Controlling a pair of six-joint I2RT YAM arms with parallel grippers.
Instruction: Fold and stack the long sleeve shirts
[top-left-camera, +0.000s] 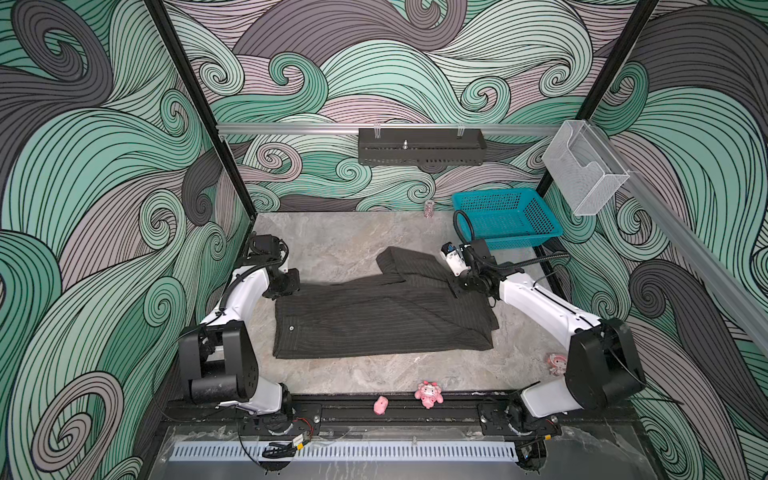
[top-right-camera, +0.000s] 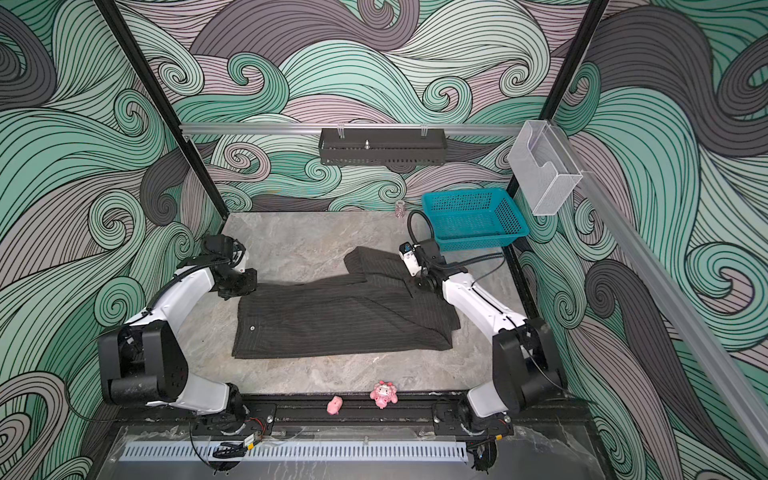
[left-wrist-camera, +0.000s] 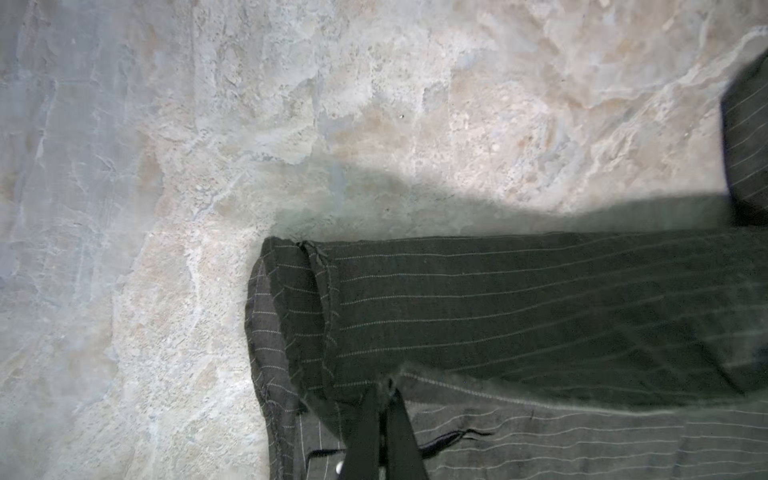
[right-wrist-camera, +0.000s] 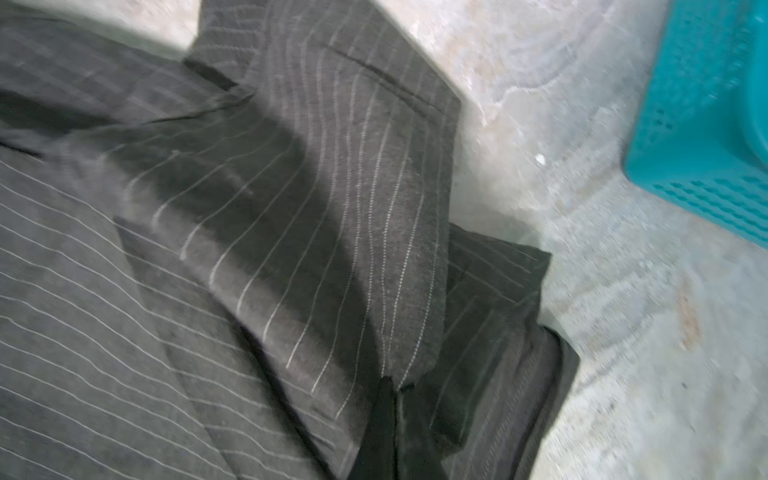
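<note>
Charcoal cloth with thin pale pinstripes is seen in both top views: the shirt (top-left-camera: 382, 320) is laid flat on the stone-look table (top-left-camera: 332, 241), just in front of the teal basket (top-left-camera: 524, 242) and stretched away from it toward the left arm. Its long axis is run crosswise, from the basket's side to the opposite side. One folded strip is angled back toward the basket, its end toward the far edge of the table. The left arm is bent at the elbow and reached in low, and the left gripper (top-left-camera: 286, 291) is set on the shirt's rear corner farthest from the basket. The right arm is stretched forward, with the right gripper (top-left-camera: 457, 291) lowered onto the rear edge nearest the basket.

In the left wrist view, the left gripper (left-wrist-camera: 384, 399) is seen with its fingers pressed together and a folded corner of the shirt (left-wrist-camera: 519, 316) pinched between them.

In the right wrist view, which is blurred, the right gripper (right-wrist-camera: 395, 399) is clamped on the end of a raised strip of the shirt (right-wrist-camera: 249, 208). The basket (right-wrist-camera: 698, 124) is shown beyond that strip, with bare table between them.
</note>
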